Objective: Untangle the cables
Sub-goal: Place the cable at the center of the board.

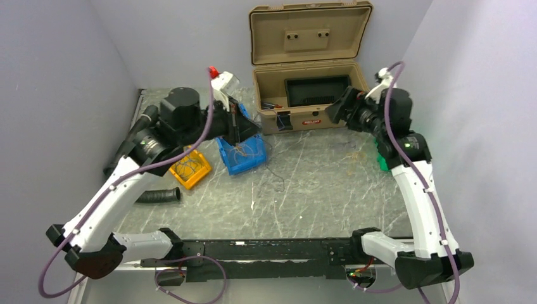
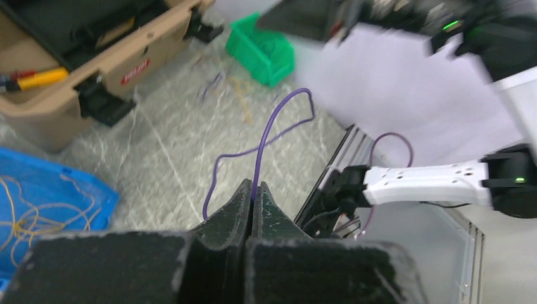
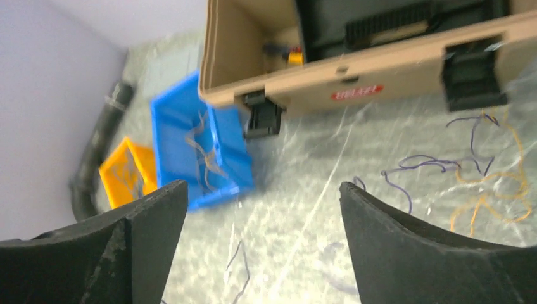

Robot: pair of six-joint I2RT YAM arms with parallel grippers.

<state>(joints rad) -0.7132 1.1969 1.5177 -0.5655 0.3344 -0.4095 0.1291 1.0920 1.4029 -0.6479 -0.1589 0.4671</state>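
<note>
My left hand [image 2: 253, 189] is clamped on a purple wire [image 2: 273, 123], held above the surface [image 2: 158, 149] near its far edge. My right hand [image 3: 263, 190] stands wide apart, empty, near loose purple and orange strands [image 3: 487, 183] there.

Left pincer [image 2: 253, 188] tight together at the tips, right pincer [image 3: 263, 190] wide apart.
</note>
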